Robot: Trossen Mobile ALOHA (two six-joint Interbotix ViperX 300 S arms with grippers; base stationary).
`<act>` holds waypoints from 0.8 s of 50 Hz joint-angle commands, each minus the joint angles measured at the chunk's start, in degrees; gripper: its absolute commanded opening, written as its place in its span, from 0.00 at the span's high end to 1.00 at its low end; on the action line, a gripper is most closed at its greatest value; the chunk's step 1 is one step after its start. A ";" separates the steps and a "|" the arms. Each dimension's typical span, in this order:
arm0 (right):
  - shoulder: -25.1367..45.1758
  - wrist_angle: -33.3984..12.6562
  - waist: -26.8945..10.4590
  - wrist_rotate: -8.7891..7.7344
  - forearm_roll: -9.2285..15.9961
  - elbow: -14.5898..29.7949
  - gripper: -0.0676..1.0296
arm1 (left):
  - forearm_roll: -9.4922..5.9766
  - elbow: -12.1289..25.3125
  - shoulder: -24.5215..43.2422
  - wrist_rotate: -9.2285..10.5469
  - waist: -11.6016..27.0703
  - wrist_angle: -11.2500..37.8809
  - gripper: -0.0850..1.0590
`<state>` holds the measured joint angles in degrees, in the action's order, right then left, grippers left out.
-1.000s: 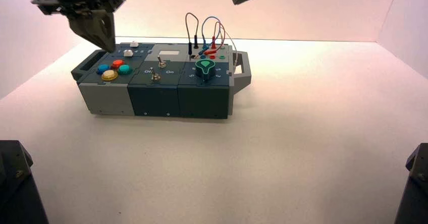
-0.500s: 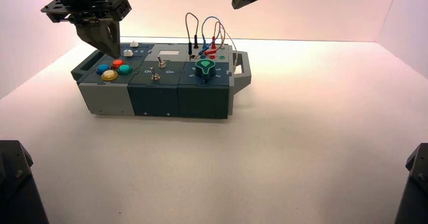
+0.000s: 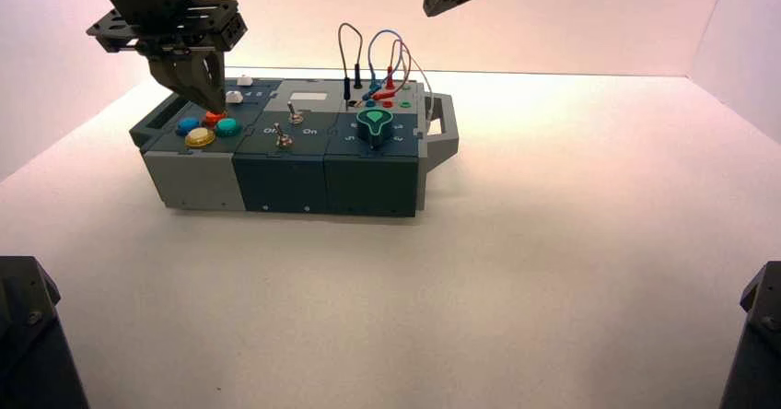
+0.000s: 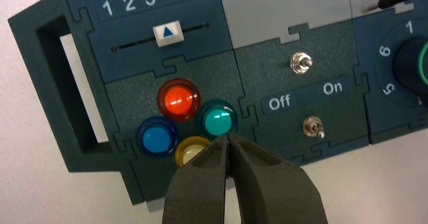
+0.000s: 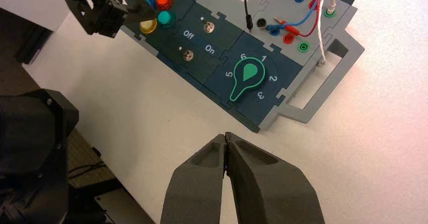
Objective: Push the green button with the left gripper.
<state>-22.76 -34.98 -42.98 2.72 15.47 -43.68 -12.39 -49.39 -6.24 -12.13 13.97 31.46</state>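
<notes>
The green button (image 4: 218, 121) is a teal dome in the button cluster at the box's left end, beside the red (image 4: 178, 99), blue (image 4: 157, 138) and yellow (image 4: 191, 151) buttons. It also shows in the high view (image 3: 227, 126) and the right wrist view (image 5: 164, 17). My left gripper (image 4: 228, 136) is shut, its tips together right at the green button's near edge, partly covering the yellow one. In the high view the left gripper (image 3: 215, 107) hangs over the button cluster. My right gripper (image 5: 225, 135) is shut and empty, held high above the table; it shows at the top of the high view (image 3: 442, 2).
The box (image 3: 285, 183) also bears a white slider (image 4: 168, 33) under numbers 1 to 5, two toggle switches (image 4: 301, 62) marked Off and On, a dark-green pointer knob (image 5: 246, 76) and plugged wires (image 3: 373, 50). Handles stick out at both ends.
My left gripper has come down and to the right, from above the box's far left corner to the button cluster. The right arm has not moved.
</notes>
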 commanded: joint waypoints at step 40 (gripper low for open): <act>-0.09 -0.53 0.00 -0.18 -0.53 2.20 0.96 | -0.09 1.85 5.27 0.09 0.44 -2.99 0.95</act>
<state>-22.50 -35.77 -42.89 2.72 14.94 -43.15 -12.48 -47.90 -0.62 -12.13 14.06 28.13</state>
